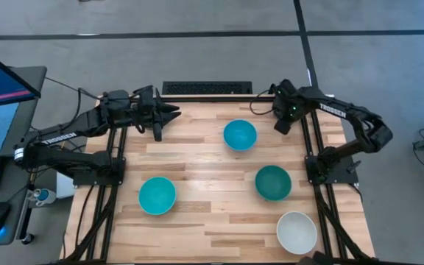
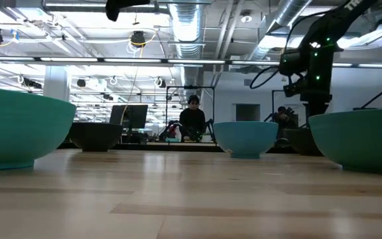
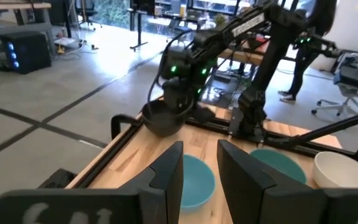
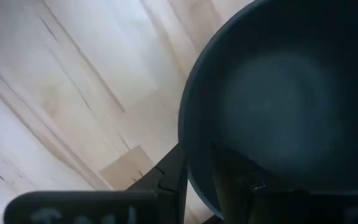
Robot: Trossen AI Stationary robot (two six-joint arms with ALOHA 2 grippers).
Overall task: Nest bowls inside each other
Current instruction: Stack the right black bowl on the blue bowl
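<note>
A black bowl (image 4: pixel 278 106) has its rim between the part-open fingers of the right gripper (image 3: pixel 174 102), one finger inside the bowl and one outside; it stands on the wood at the table's far right corner. From the left wrist view the same bowl (image 3: pixel 164 118) shows as a dark rounded shape under the right arm's wrist.

Five more bowls sit on the table (image 1: pixel 197 221), all apart from one another. The sky-blue bowl (image 1: pixel 239 135) is nearest the far edge, a little right of the middle. The dark teal-green bowl (image 1: pixel 273 182) stands toward the right edge, and the white bowl (image 1: pixel 297 231) is close to the near right corner. The turquoise bowl (image 1: pixel 157 195) is on the left half, toward the near edge, and a dark bowl is at the far left, under the left arm.

The left gripper (image 1: pixel 169 114) hovers over the far left corner, holding nothing, its two fingers (image 3: pixel 169 171) set a narrow gap apart and aimed across the table toward the sky-blue bowl.

A person (image 2: pixel 192 119) sits in the room beyond the far edge.
</note>
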